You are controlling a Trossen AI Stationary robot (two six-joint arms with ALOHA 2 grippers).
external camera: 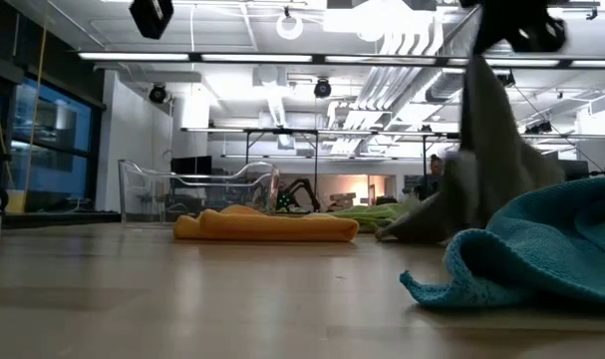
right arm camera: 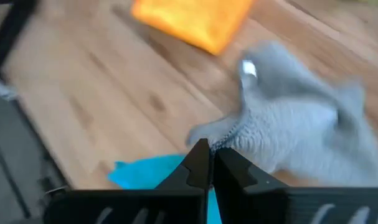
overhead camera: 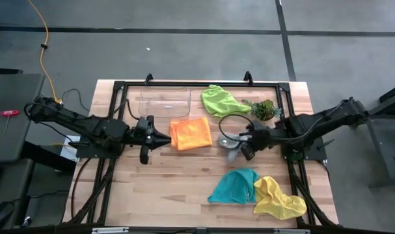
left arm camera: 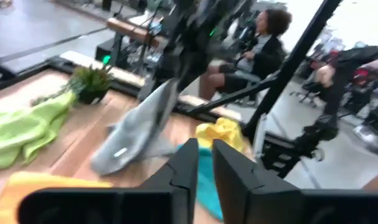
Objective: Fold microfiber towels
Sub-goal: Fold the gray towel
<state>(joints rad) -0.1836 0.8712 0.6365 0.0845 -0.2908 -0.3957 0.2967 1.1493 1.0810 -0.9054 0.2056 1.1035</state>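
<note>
Step in hand, as I judge it: lifting the grey towel (right arm camera: pixel 294 134) for its fold. My right jaws (right arm camera: pixel 210 163) are pinched shut on one of its edges, right of centre in the high view; in the low view the cloth hangs from them in a tall drape with its lower end on the table (overhead camera: pixel 184 182).

My left jaws (left arm camera: pixel 202 168) hover narrowly parted and empty, left of centre in the high view, just beside the orange towel (overhead camera: pixel 190 133), which already lies folded flat.

Other towels: lime green (overhead camera: pixel 222 101) crumpled at upper centre, teal (overhead camera: pixel 235 186) and yellow (overhead camera: pixel 278 198) bunched at lower right, touching each other.

Next move, my reading: carry the grey towel to bare wood and spread it flat, the left jaws taking a second corner.

Open room: bare wood at lower left and lower centre. Crowded: the plant sprig (overhead camera: pixel 265 108) near the right jaws, and the clear tray (overhead camera: pixel 164 102) at upper centre.
</note>
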